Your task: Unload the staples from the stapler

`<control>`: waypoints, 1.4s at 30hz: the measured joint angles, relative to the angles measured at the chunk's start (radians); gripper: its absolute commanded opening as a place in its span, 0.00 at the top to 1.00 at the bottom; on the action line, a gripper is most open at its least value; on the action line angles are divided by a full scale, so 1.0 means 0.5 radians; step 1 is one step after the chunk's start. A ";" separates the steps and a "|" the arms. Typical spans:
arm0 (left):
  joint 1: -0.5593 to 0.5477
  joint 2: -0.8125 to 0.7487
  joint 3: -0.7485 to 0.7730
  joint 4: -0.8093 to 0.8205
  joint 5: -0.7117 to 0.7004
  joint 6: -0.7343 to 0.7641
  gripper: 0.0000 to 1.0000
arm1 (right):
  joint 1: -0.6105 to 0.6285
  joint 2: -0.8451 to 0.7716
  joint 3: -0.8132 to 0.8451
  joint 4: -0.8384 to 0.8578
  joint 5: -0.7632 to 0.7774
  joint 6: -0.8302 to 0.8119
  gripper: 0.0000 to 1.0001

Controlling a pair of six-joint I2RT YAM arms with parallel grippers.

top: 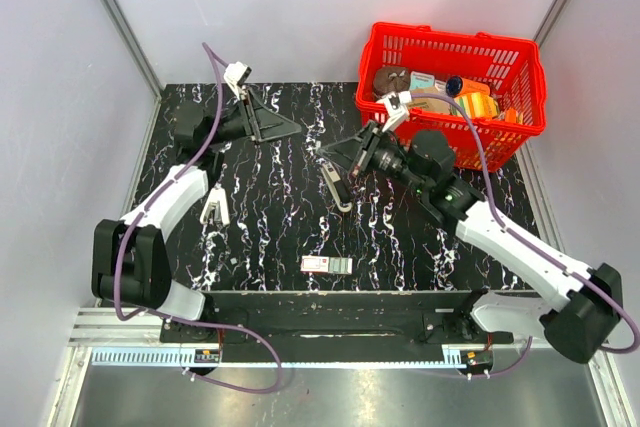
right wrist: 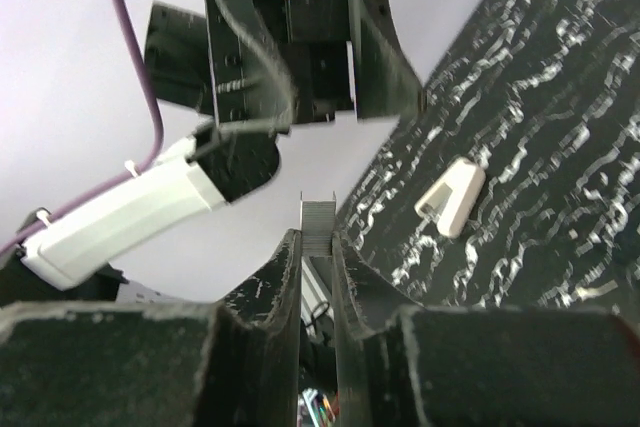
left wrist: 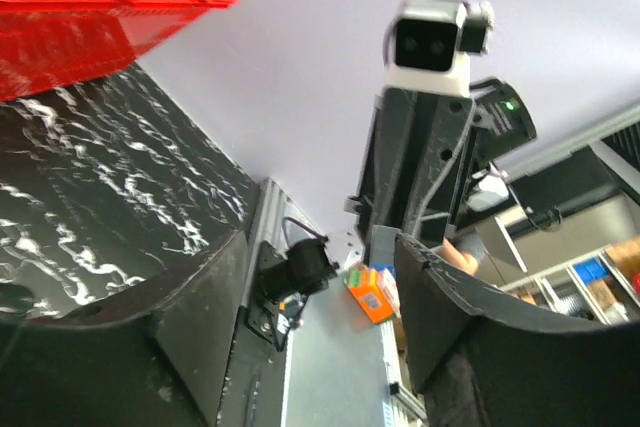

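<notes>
The white stapler (top: 214,209) lies on the black marbled table beside my left forearm, with no gripper touching it; the right wrist view has the stapler (right wrist: 452,197) lying on the table beyond my fingers. My right gripper (top: 335,175) hovers over the middle of the table, shut on a grey strip of staples (right wrist: 317,222) that sticks out past the tips of the right gripper (right wrist: 317,243). My left gripper (top: 285,127) is raised at the back left, open. In its own view nothing sits between the spread fingers of the left gripper (left wrist: 320,247).
A red basket (top: 520,87) full of items stands at the back right, close behind my right arm. A small labelled box (top: 327,264) lies near the table's front edge. Grey walls close in the back and sides.
</notes>
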 measured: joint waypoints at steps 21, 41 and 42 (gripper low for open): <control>-0.517 -0.050 0.031 -2.604 -1.382 3.185 0.38 | 0.427 -0.088 -0.295 -1.640 0.669 0.235 1.00; -0.707 -0.127 -0.306 -2.588 -1.881 3.484 0.40 | 0.796 0.639 -0.060 -1.887 1.006 0.505 1.00; -0.707 -0.146 -0.322 -2.587 -1.884 3.485 0.40 | 0.803 0.664 -0.046 -1.884 1.013 0.512 1.00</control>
